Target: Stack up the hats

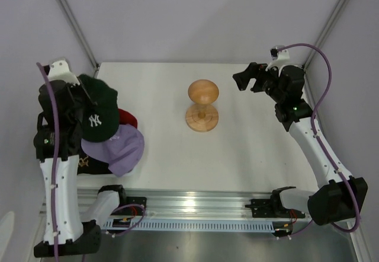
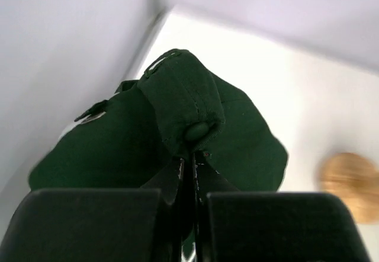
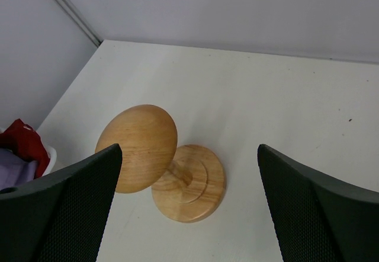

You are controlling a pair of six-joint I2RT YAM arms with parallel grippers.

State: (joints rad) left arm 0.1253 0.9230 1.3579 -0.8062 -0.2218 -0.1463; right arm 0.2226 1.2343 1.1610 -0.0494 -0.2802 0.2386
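Note:
My left gripper (image 1: pixel 86 93) is shut on the top of a dark green hat (image 1: pixel 98 111) with a white NY logo and holds it up above the pile at the table's left edge. In the left wrist view the fingers (image 2: pixel 177 173) pinch the green hat (image 2: pixel 177 108) by its crown button. Below it lie a lavender hat (image 1: pixel 121 146) and a red hat (image 1: pixel 128 118), with a dark hat (image 1: pixel 89 164) partly hidden under them. My right gripper (image 1: pixel 249 79) is open and empty at the far right, its jaws wide apart (image 3: pixel 188 150).
A round wooden mushroom-shaped stand (image 1: pixel 203 105) stands upright at the table's middle; it also shows in the right wrist view (image 3: pixel 142 146). The red hat (image 3: pixel 21 137) and a white basket rim (image 3: pixel 51 154) show at that view's left edge. Grey walls enclose the table.

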